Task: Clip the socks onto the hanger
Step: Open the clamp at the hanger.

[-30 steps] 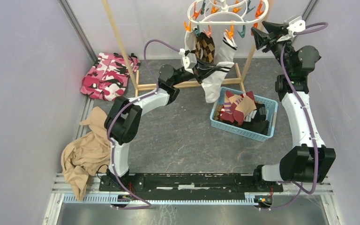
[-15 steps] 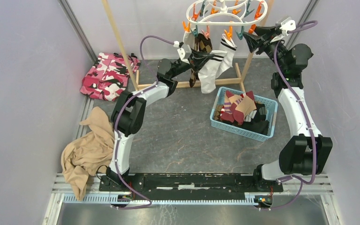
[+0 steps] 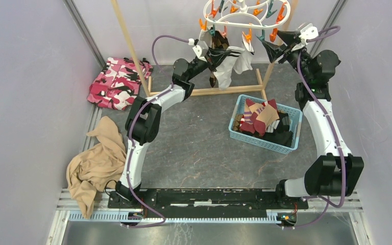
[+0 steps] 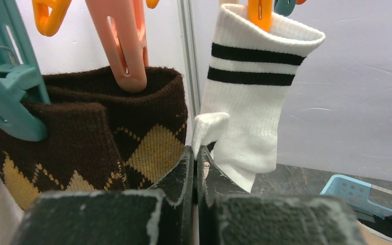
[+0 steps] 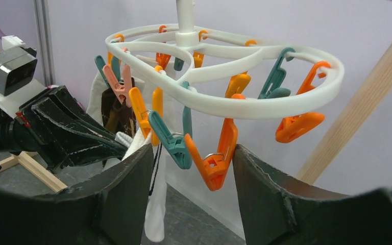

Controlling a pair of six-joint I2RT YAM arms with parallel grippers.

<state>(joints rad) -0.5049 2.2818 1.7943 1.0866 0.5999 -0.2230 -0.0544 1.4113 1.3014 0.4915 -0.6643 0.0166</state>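
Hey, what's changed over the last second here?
The left end effector, shut on the white striped sock, moved level toward the hanger, folding the sock upward. The right end effector moved left toward an orange clothespin and opened wider. The blue basket and tan garment stayed put.

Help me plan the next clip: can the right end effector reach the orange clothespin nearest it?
Probably yes: the right end effector is open and the orange clothespin hangs framed between its fingers, nothing blocking.

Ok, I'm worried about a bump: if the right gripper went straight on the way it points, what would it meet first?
Likely the orange clothespin hanging from the rim of the hanger, framed between the open jaws of the right gripper; depth is unclear.
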